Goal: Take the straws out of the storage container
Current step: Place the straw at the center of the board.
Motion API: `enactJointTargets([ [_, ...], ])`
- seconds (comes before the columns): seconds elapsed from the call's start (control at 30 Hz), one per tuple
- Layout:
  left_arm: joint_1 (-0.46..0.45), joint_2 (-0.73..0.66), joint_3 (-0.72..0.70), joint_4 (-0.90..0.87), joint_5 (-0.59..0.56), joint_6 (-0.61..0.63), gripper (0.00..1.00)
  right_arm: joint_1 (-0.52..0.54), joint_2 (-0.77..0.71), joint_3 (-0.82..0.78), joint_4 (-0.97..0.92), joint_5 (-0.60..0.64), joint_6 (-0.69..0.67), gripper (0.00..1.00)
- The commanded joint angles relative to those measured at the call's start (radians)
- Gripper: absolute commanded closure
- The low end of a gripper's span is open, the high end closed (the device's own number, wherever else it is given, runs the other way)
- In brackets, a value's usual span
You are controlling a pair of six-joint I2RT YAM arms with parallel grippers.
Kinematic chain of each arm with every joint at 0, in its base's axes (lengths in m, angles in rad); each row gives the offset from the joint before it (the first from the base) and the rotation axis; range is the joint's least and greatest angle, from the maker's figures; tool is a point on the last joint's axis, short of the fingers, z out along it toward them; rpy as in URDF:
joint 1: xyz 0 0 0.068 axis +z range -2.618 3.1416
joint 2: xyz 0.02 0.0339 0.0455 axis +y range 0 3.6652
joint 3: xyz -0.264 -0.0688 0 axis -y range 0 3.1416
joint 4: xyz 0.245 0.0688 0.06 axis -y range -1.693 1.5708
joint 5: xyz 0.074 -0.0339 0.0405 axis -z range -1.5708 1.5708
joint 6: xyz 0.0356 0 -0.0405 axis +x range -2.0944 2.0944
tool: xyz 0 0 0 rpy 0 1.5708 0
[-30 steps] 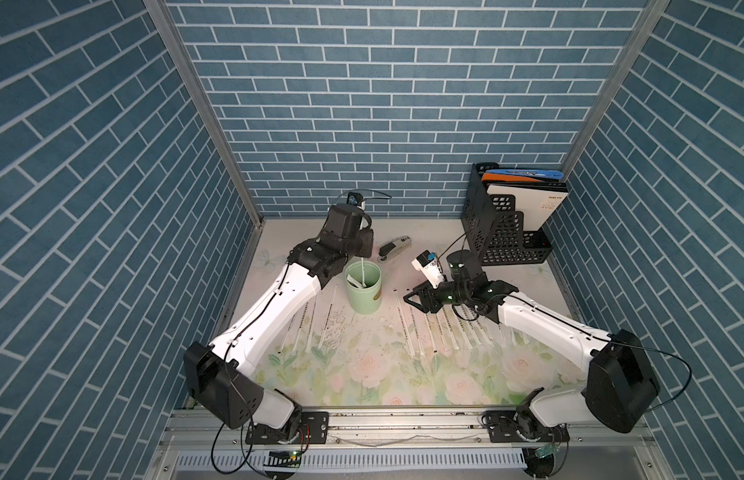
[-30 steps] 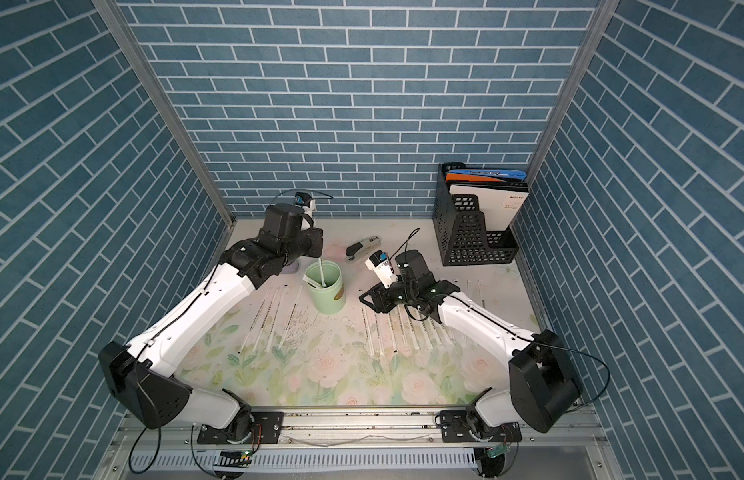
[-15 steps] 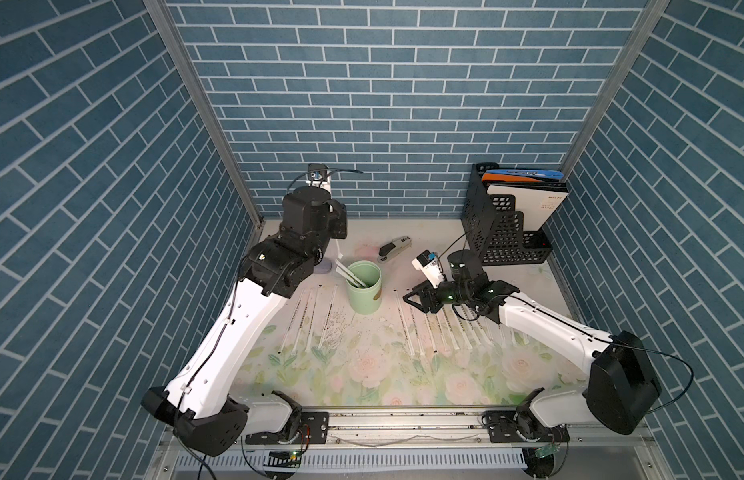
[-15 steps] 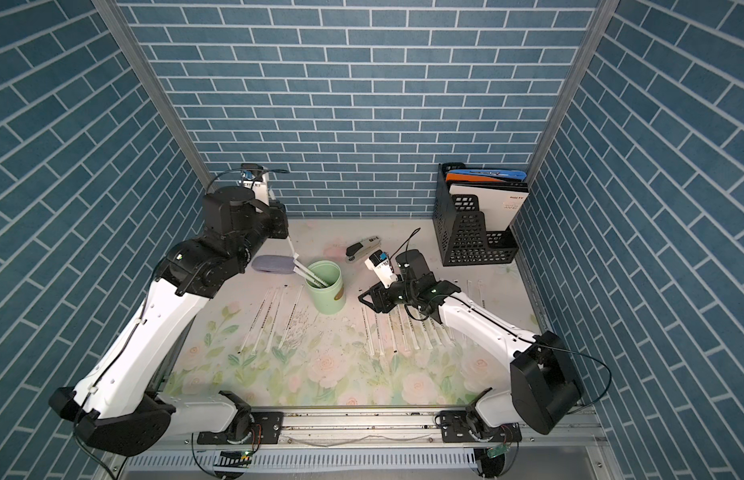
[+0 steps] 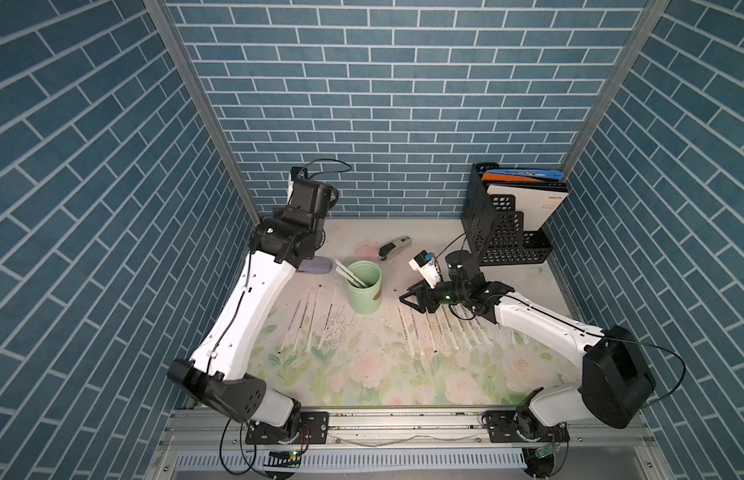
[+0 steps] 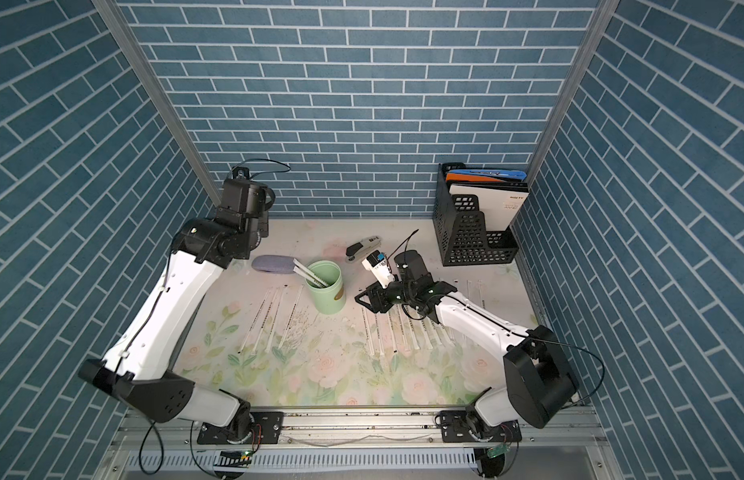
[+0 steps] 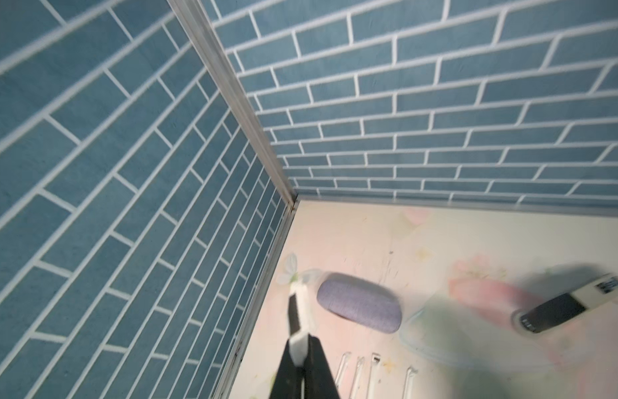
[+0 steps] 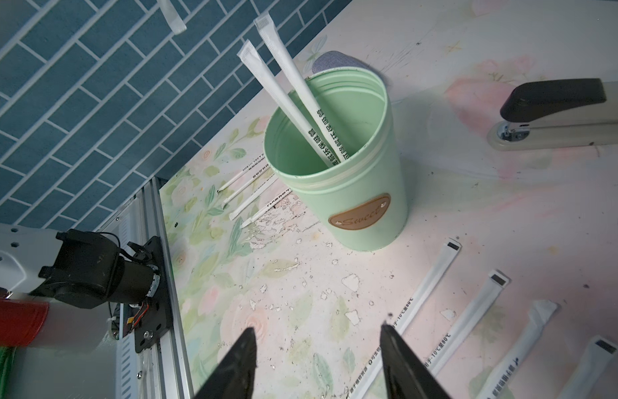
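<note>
my right gripper (image 8: 318, 359) hangs low over the flowered mat (image 8: 266, 311), jaws standing well apart with nothing between them. just beside it, straws (image 8: 435, 276) lie flat on the mat in a row, side by side. the mint-green storage cup (image 8: 342, 193) stands upright a little ahead of the jaws, near but not touching, its brown oval label turned toward me. two more straws (image 8: 293, 100) lean inside it, their tops poking out over the far rim. on the cup's other side a few more (image 5: 308, 316) lie flat on the mat.

farther off, my left gripper (image 7: 302, 345) is raised near the back corner, pinched tight on a single straw (image 7: 304, 307) — well apart from the cup. a grey-purple case (image 7: 359, 304) lies on the mat there, a stapler (image 8: 556, 114) sits behind the cup, and the black file holder (image 5: 503, 232) stands against the back wall.
</note>
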Motion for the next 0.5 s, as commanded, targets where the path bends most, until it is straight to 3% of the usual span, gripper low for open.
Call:
enactJointTargets([
  [0.0, 0.050, 0.059, 0.012, -0.120, -0.031, -0.035, 1.00, 0.005, 0.017, -0.020, 0.051, -0.029, -0.002, 0.42],
  [0.23, 0.138, 0.183, -0.084, -0.139, -0.040, -0.056, 1.00, 0.005, 0.050, -0.013, 0.080, -0.044, -0.012, 0.41],
  [0.47, 0.197, 0.217, -0.260, -0.020, 0.002, -0.035, 1.00, 0.004, 0.068, -0.031, 0.116, -0.053, 0.000, 0.39],
])
